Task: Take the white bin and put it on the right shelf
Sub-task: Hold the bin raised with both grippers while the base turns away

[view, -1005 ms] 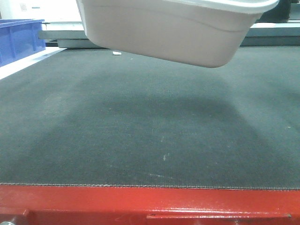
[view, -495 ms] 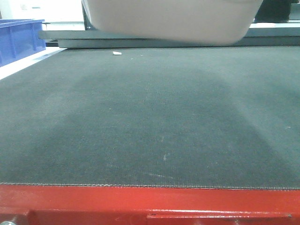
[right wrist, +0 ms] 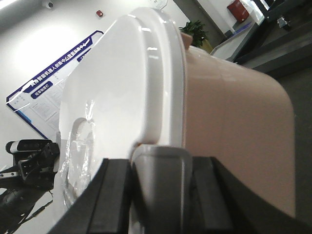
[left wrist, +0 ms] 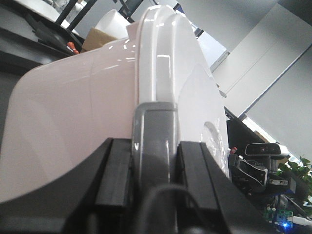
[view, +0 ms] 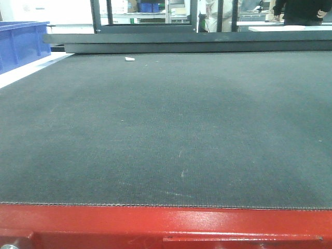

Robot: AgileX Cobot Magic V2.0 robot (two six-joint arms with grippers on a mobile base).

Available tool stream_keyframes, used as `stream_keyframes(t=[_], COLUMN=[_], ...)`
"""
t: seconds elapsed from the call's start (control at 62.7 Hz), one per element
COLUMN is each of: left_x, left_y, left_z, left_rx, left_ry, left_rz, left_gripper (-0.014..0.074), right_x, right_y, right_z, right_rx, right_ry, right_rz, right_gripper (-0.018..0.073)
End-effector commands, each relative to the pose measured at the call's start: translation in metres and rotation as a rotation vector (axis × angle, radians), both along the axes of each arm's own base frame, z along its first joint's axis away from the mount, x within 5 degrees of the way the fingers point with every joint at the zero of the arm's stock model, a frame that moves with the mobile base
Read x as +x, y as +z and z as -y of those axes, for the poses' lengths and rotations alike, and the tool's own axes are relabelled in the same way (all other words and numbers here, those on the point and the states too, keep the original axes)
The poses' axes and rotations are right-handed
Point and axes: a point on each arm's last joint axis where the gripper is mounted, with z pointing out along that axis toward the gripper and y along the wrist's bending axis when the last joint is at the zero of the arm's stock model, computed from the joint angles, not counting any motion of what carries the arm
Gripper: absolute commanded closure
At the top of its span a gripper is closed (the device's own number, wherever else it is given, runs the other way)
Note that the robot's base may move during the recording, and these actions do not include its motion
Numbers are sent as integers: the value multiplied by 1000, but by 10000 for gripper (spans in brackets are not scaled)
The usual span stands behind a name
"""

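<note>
Dark-matted tabletop (view: pixel 166 135) with a red front edge (view: pixel 166 223), a blue bin (view: pixel 21 44) at far left and a small white scrap (view: pixel 129 59) near the far edge. In the wrist views the white bin (left wrist: pixel 73 112), lid (left wrist: pixel 200 102) on, is gripped by both arms. The left end effector (left wrist: pixel 153 165) is clamped narrow on a grey latch (left wrist: pixel 153 131) at its rim, and the right end effector (right wrist: pixel 161 187) is clamped likewise on a grey latch (right wrist: pixel 161 163), with the pinkish tub wall (right wrist: pixel 234 112) filling the frame.

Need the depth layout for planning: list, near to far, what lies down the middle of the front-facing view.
red table frame → dark mat → small white scrap near the mat's far edge → grey ledge → black-framed glass partition
</note>
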Motion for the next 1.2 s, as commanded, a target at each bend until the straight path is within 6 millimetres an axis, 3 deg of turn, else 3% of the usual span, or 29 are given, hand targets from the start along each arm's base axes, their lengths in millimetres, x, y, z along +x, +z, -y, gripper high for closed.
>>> stream_keyframes(t=[0.0, 1.181], left_x=[-48, -48], left_y=[32, 33], left_z=[17, 17], left_rx=[-8, -8], left_ry=[-266, -264], left_rz=[150, 151], left_gripper=[696, 696], right_x=[-39, -34], right_y=[32, 32], right_z=[-26, -23], right_rx=[51, 52], right_ry=[319, 251], right_rz=[191, 174], right_gripper=[368, 368])
